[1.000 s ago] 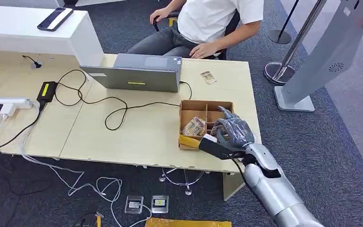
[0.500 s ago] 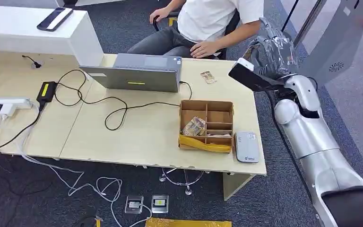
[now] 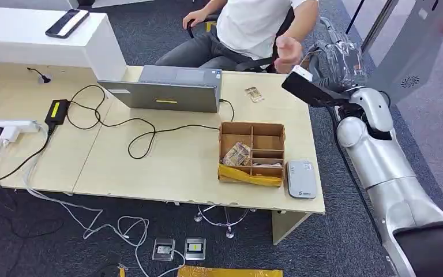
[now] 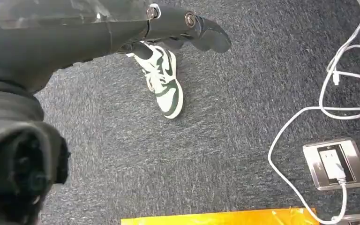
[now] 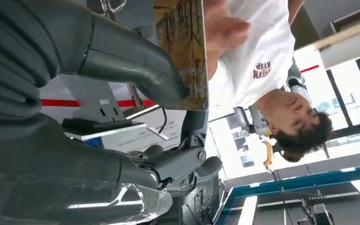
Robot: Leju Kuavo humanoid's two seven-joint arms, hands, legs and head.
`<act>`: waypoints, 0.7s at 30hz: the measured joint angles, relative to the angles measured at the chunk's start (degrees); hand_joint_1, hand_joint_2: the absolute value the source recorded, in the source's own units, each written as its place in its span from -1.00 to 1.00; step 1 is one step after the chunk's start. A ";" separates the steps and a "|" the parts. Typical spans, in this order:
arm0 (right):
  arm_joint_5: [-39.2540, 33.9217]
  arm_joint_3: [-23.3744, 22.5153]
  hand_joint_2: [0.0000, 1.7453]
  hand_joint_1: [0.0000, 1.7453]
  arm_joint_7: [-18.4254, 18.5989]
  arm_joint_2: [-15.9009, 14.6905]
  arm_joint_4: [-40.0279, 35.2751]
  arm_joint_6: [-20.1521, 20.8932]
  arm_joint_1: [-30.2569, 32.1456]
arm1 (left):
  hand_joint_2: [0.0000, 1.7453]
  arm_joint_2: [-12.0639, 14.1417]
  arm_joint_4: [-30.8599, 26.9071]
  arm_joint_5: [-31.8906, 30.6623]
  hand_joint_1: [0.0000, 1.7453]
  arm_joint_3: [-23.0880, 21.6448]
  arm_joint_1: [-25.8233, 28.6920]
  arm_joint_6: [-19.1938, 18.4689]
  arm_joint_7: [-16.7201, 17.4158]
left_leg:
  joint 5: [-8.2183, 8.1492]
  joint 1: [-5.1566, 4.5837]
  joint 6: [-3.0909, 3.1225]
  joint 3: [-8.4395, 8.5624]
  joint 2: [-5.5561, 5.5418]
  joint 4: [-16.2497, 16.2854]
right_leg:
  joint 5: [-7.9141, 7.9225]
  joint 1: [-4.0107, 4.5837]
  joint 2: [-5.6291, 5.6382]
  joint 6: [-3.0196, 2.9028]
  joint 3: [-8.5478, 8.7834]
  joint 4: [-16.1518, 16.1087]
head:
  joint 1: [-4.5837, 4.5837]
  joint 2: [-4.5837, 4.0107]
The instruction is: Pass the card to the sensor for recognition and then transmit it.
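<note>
Past bench (image 3: 150, 161) far corner, right hand (image 3: 337, 60) holds card (image 5: 183, 51), fingers closed on it; person's hand (image 3: 288, 52) has risen to meet it since 0.5 s ago — handover imminent, sensor (image 3: 301, 179) step prob. done. Left hand (image 4: 178, 23) hangs, empty.

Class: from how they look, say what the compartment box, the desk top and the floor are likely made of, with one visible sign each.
Compartment box: probably cardboard; matte brown, thin dividers.
Desk top: likely laminated board; pale wood-grain, smooth, with seams between panels.
Floor: carpet; dark grey, speckled, fibrous texture.
</note>
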 joint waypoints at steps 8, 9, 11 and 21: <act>-0.02 0.00 1.00 1.00 0.39 0.00 0.55 -0.09 -1.12 | -1.00 -0.07 0.00 -0.20 -1.00 0.00 -0.03 -0.02 0.00 | 0.00 0.00 0.00 0.00 0.00 0.00 | 0.00 0.00 0.00 0.00 0.00 0.00 | 0.00 0.00; -0.02 0.00 1.00 1.00 0.53 0.00 0.66 -0.04 -1.38 | -1.00 -0.07 0.00 -0.35 -1.00 0.00 -0.03 -0.04 0.00 | 0.00 0.00 0.00 -0.01 0.00 0.00 | 0.00 0.00 0.00 0.00 0.00 0.00 | 0.00 0.00; 0.22 0.06 1.00 1.00 0.53 0.02 1.18 0.00 -1.94 | -1.00 -0.07 0.00 -0.76 -1.00 0.00 -0.09 -0.20 0.00 | 0.00 0.00 0.00 -0.01 0.00 0.00 | 0.00 0.00 0.00 0.00 0.00 0.00 | -0.02 0.00; 6.45 0.94 1.00 1.00 2.87 3.43 13.08 0.63 -9.25 | -1.00 0.02 0.00 -3.69 -1.00 -0.26 -2.15 -2.01 1.20 | 0.01 0.01 0.00 -0.02 -0.02 0.00 | 0.00 0.01 -0.02 0.00 0.01 0.01 | -0.02 0.00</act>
